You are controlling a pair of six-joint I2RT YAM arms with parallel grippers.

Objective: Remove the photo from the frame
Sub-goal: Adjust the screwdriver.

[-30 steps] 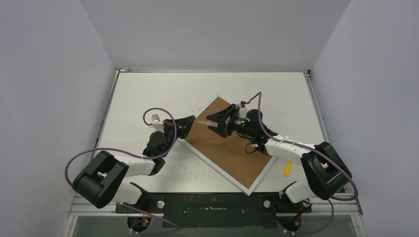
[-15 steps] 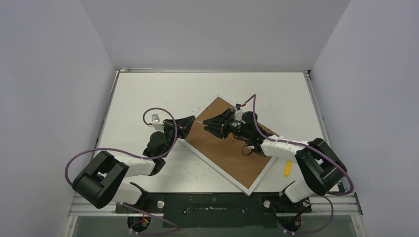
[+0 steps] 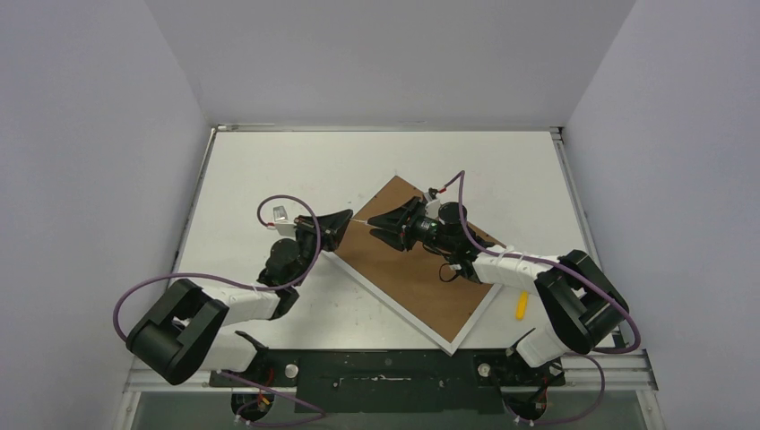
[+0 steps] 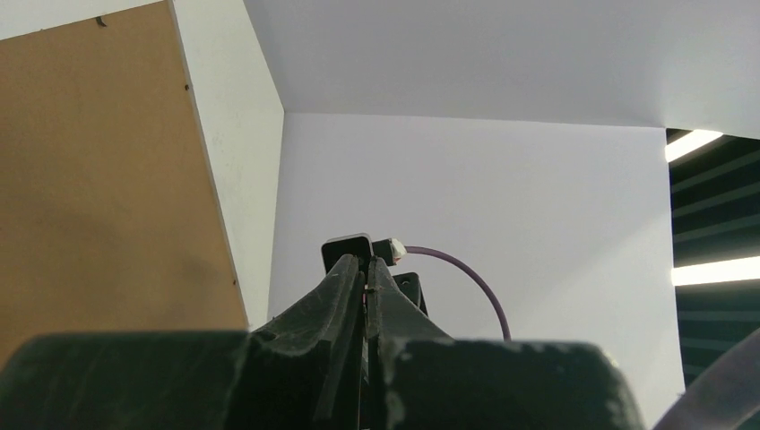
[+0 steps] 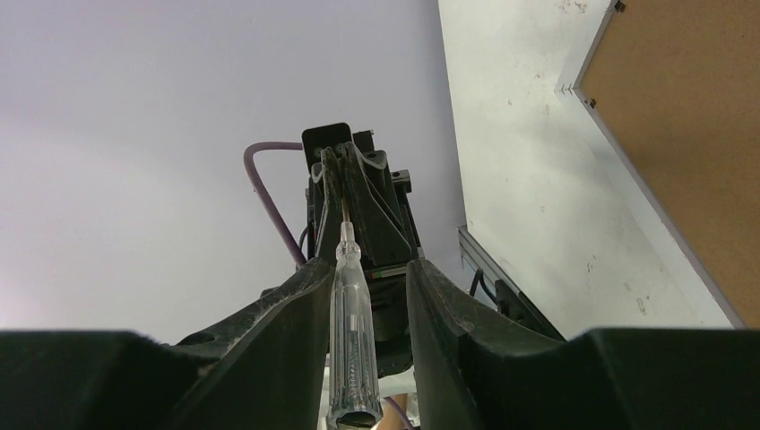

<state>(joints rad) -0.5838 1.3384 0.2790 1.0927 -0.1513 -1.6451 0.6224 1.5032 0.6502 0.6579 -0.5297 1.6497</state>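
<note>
- Table (image 3: 269, 161): white, with both arms reaching in from 6 o'clock.
- Frame (image 3: 403, 278): lying flat and face down just right of centre. The brown back is up and the long side runs from about 10 to 4 o'clock.
- Photo: not in sight. I take it to be shut in under that brown back, so nothing is out yet.
- Left hand (image 3: 349, 219): at the frame's 9 o'clock edge, fingers pressed together and pinching the thin metal shaft of the screwdriver (image 5: 351, 358).
- Right hand (image 3: 376, 224): over the frame, facing the left hand tip to tip, with its fingers either side of the clear handle. One finger lies against the handle and the other shows a sliver of gap. Whether it really bites, I cannot tell.
- Step in hand: this looks like a tool handover from left to right, ahead of any work on the back.
- Next move: the right hand needs a firm squeeze on the handle before the left lets the shaft go. Then the tip goes to the small dark clips (image 5: 591, 103) along the frame's rim.
- Yellow bit (image 3: 520, 305): on the table at the frame's 4 o'clock, untouched, and too small to name.
</note>
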